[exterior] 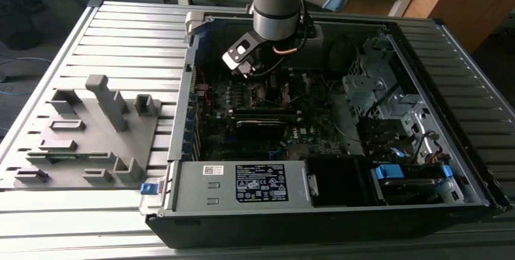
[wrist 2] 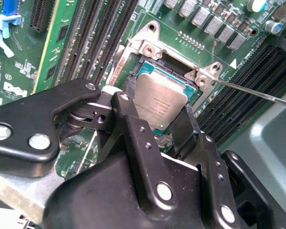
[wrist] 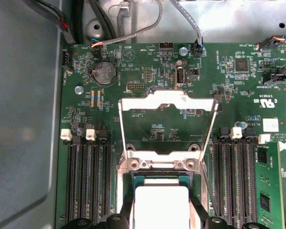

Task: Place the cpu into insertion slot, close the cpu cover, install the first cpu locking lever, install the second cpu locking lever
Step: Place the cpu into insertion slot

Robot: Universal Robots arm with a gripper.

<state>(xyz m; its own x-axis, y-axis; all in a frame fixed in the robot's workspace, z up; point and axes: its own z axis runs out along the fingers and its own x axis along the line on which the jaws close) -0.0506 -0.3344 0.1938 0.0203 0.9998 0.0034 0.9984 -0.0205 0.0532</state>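
Observation:
The cpu point(wrist 2: 159, 100), a flat silvery square, lies tilted low in the insertion slot point(wrist 2: 144, 71), and it appears again in the first wrist view as the cpu point(wrist: 160, 205). My gripper point(wrist 2: 155, 109) is shut on it, one black finger point(wrist 2: 126, 119) against each side edge. The cpu cover point(wrist: 168, 101) stands swung open beyond the insertion slot point(wrist: 159, 177), its window showing the green board behind. A thin wire locking lever point(wrist 2: 257, 93) sticks out unlatched beside the socket. In the exterior view the arm point(exterior: 278, 19) reaches down into the open computer case point(exterior: 322, 212).
Rows of black memory slots point(wrist: 88, 181) flank the socket on both sides. Cables point(wrist: 133, 28) run along the case wall beyond the board. A grey fixture tray point(exterior: 88, 133) lies at the exterior view's left, the power supply point(exterior: 241, 184) in front, and a drive cage point(exterior: 378, 97) at the right.

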